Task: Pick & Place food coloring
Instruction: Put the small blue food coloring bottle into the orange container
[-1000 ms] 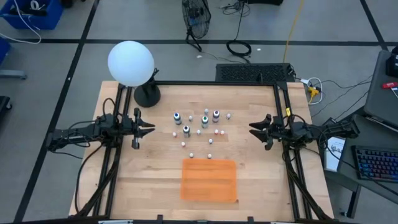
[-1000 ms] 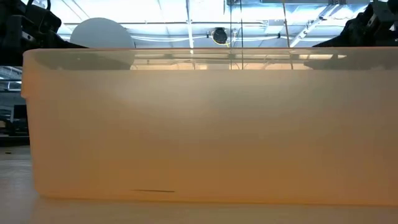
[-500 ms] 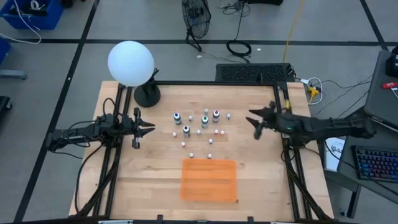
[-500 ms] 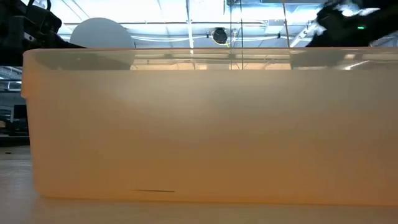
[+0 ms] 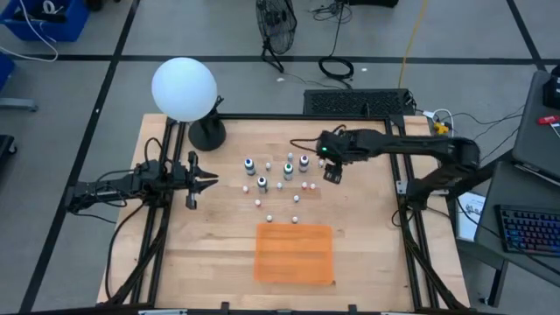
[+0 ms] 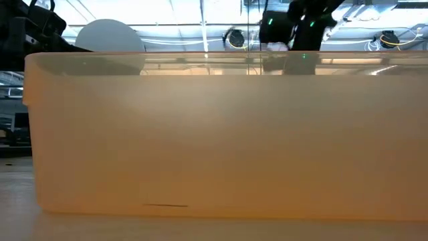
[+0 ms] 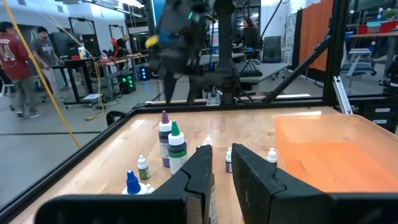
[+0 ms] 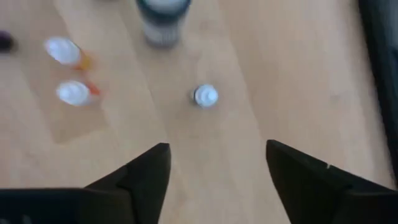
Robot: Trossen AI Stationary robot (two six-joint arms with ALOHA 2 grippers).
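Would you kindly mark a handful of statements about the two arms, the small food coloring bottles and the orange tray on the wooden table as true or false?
1. The right end effector is over the right edge of the cluster of small food coloring bottles. True.
2. The right end effector is shut on a bottle. False: its fingers are spread apart above a small white-capped bottle, holding nothing.
3. The left end effector is out over the flat orange rectangular tray. False: it waits at the table's left side, beside the bottles.
4. Several bottles already lie in the orange tray. False: it holds none; all stand on the bare wooden table.
5. A white globe lamp stands at the table's far left corner. True.
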